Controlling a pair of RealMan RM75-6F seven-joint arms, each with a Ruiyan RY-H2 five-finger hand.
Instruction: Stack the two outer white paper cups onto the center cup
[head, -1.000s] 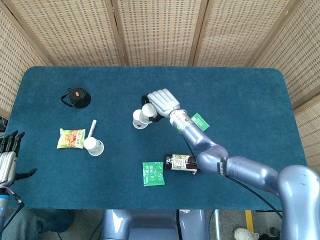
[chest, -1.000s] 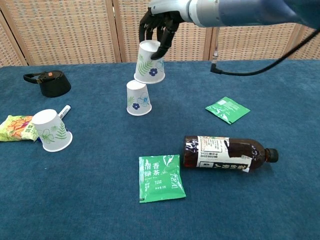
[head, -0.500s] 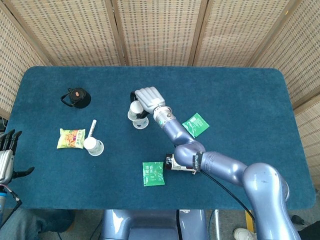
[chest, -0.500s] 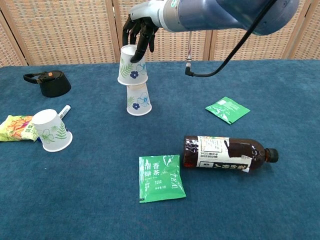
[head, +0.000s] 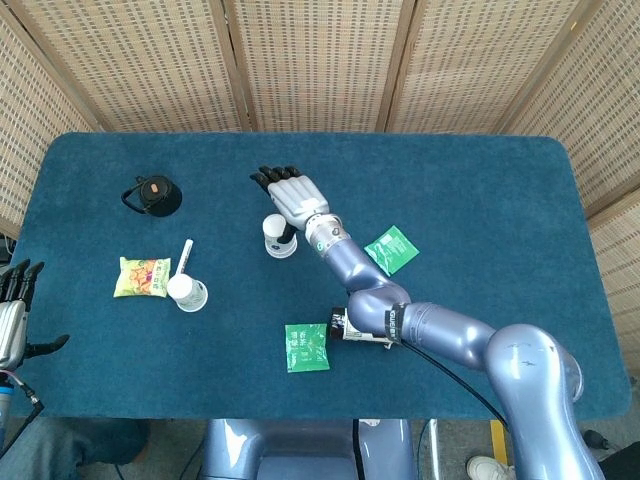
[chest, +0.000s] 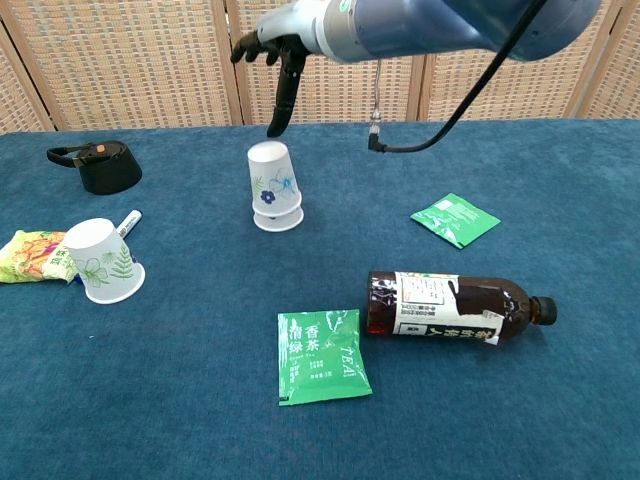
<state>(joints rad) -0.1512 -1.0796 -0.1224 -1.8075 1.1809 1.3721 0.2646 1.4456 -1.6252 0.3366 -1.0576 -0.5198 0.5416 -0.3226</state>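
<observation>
Two white paper cups with flower prints stand stacked upside down, the upper cup (chest: 272, 178) over the center cup (chest: 278, 217), seen from above as the stack (head: 277, 235). My right hand (chest: 270, 45) hovers open just above the stack, fingers spread, touching nothing; the head view shows this hand (head: 290, 192) just behind the stack. A third white cup (chest: 102, 262) (head: 186, 292) sits upside down, tilted, at the left. My left hand (head: 14, 312) rests open at the table's left edge.
A black lid (chest: 95, 166) lies at the back left. A snack bag (head: 141, 277) and a marker (head: 186, 256) are beside the left cup. A dark bottle (chest: 455, 309) lies on its side front right, with green tea sachets (chest: 322, 355) (chest: 455, 219) nearby.
My right hand lowered the cup it held onto the center cup, let go and opened, rising slightly above the stack. The left hand has barely moved.
</observation>
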